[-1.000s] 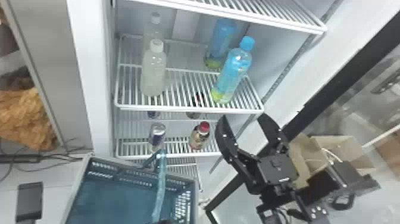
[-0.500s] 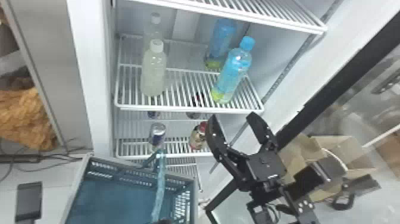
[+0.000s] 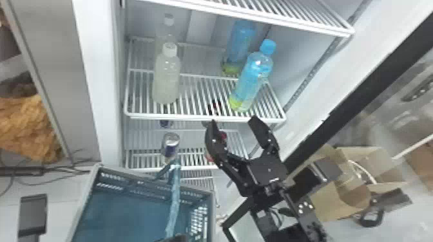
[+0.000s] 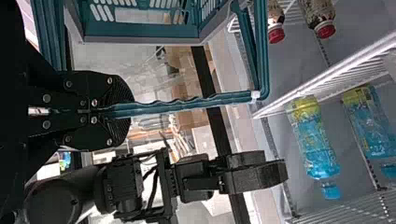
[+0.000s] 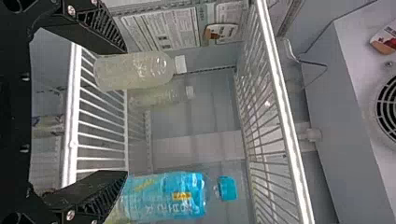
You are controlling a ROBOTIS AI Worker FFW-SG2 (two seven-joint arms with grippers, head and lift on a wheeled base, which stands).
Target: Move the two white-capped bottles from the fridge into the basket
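Observation:
My right gripper (image 3: pixel 233 124) stands open in front of the fridge shelf's front edge, below and between the bottles. Seen from its wrist, the right gripper (image 5: pixel 119 112) has nothing between its fingers. Two white-capped bottles with cloudy liquid stand on the shelf's left side, the front one (image 3: pixel 166 75) ahead of the rear one (image 3: pixel 167 29); in the right wrist view they are the front bottle (image 5: pixel 135 71) and rear bottle (image 5: pixel 161 96). The basket (image 3: pixel 211 222) hangs low before the fridge. In the left wrist view, my left gripper (image 4: pixel 126 112) is shut on the basket's teal handle (image 4: pixel 187 105).
Two blue-capped bottles, front (image 3: pixel 253 80) and rear (image 3: pixel 240 45), stand on the shelf's right side. A can (image 3: pixel 170 144) stands on the lower shelf (image 3: pixel 190 167). The upper rack (image 3: pixel 322 25) overhangs the bottles. Cardboard boxes (image 3: pixel 341 193) lie at the right.
My right gripper has moved left and slightly up toward the shelf's front, still open. The basket, its handle and the bottles have kept their places.

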